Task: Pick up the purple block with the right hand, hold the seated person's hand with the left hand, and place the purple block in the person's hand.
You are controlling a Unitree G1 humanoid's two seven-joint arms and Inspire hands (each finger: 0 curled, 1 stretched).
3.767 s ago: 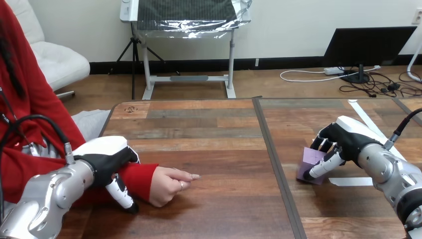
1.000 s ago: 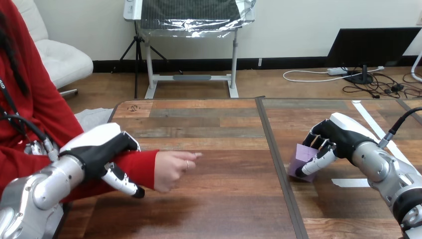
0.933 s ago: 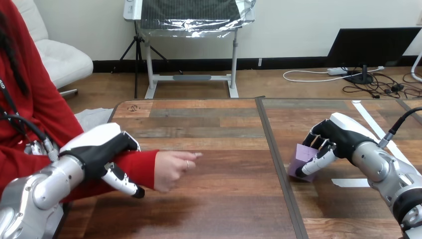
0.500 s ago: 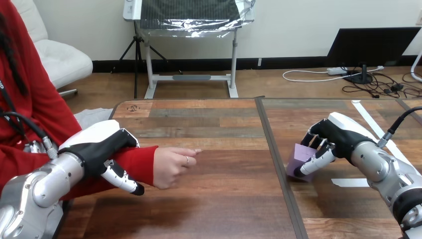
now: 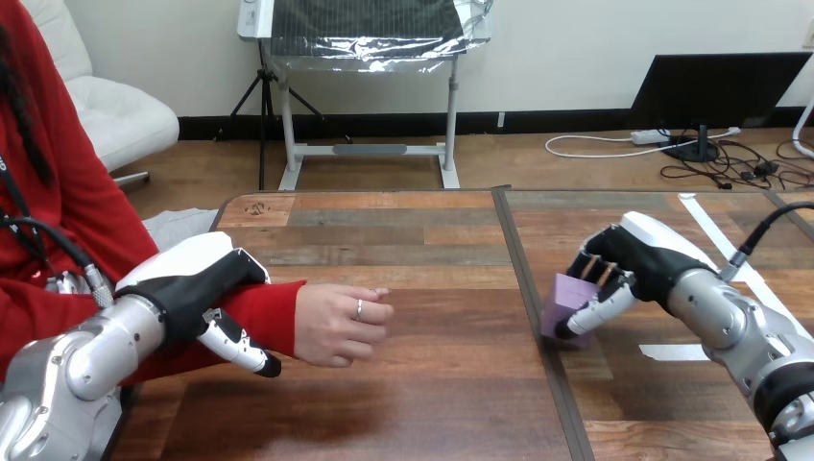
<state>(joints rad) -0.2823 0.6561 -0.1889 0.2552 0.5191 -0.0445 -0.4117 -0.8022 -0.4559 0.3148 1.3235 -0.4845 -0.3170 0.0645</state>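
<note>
We saw the purple block (image 5: 559, 309) at the middle right of the frame, just right of the dark seam (image 5: 514, 250) that divides the counter (image 5: 422, 240). The right hand (image 5: 638, 261) was grasping it: its fingers (image 5: 597, 270) were curled over the upper far side of the block and the thumb pressed on the near side. We could not tell for sure whether the block was already off the counter or touching it.

The left hand (image 5: 197, 288) was at the lower left of the frame, lying over the red sleeve (image 5: 264, 317) of the person's forearm. Whether it really grasped the forearm, we could not tell.

The person's hand (image 5: 331, 322) was just right of the left hand, at the lower middle left, loosely closed with the knuckles up and no open palm showing.

For the coming move, one relation seemed to us most important: the person's hand lay to the left of the block and a little lower in the frame, well apart from it, on the other side of the seam. We judged that the right hand must carry the block leftward over the seam, and that the person's hand must open first to receive it.
</note>
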